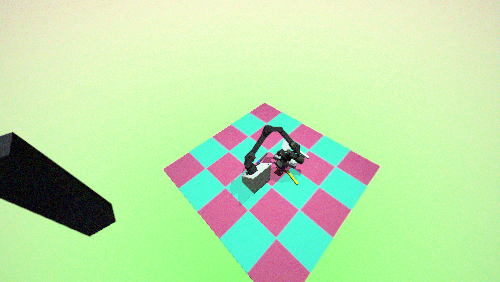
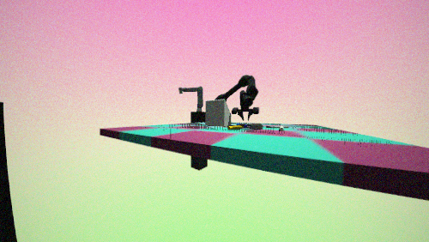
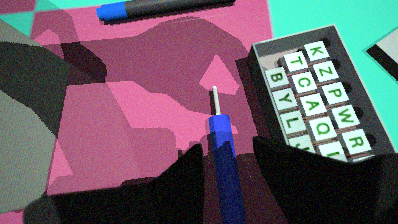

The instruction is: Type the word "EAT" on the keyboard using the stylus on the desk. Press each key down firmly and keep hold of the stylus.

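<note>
The stylus [image 3: 220,137], blue with a thin white tip, lies on the desk in the wrist view. My gripper [image 3: 227,147] [image 2: 245,119] is partly open and empty. It points down above the stylus, whose shaft runs through the gap between the fingers as seen from the wrist. The keyboard [image 3: 357,85] is a dark tray of white keys with green letters, to the right of the stylus. Its T key [image 3: 295,61] and A key [image 3: 313,105] show. The E key is not visible; the right finger hides the keyboard's lower part.
A dark marker [image 3: 170,8] with a blue end lies beyond the stylus. A grey box [image 1: 256,182] [image 2: 216,113] [image 3: 22,140] stands to the left in the wrist view. A yellow pen-like thing [image 1: 293,179] [image 2: 235,127] lies near the gripper. A pale-topped object [image 3: 389,52] lies right of the keyboard.
</note>
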You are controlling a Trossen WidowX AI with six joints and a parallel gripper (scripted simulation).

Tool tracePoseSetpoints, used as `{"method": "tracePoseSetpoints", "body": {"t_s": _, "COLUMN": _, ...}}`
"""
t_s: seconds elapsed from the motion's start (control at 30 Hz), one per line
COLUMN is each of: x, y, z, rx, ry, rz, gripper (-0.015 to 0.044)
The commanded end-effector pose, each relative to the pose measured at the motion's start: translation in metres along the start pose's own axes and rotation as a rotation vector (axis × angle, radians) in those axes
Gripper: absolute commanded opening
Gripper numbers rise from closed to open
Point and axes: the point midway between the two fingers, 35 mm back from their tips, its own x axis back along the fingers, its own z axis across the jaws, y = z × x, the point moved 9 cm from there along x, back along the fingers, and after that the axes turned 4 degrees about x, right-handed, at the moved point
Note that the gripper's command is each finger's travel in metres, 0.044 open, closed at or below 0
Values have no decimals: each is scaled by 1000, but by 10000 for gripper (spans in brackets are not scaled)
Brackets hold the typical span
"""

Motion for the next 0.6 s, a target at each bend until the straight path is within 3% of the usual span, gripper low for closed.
{"method": "tracePoseSetpoints", "body": {"t_s": 0.0, "x": -4, "y": -2, "z": 0, "rx": -5, "ry": -3, "rz": -3, "gripper": 150}}
{"method": "tracePoseSetpoints", "body": {"t_s": 0.57, "x": -15, "y": -8, "z": 1, "rx": -5, "ry": -3, "rz": -4, "gripper": 150}}
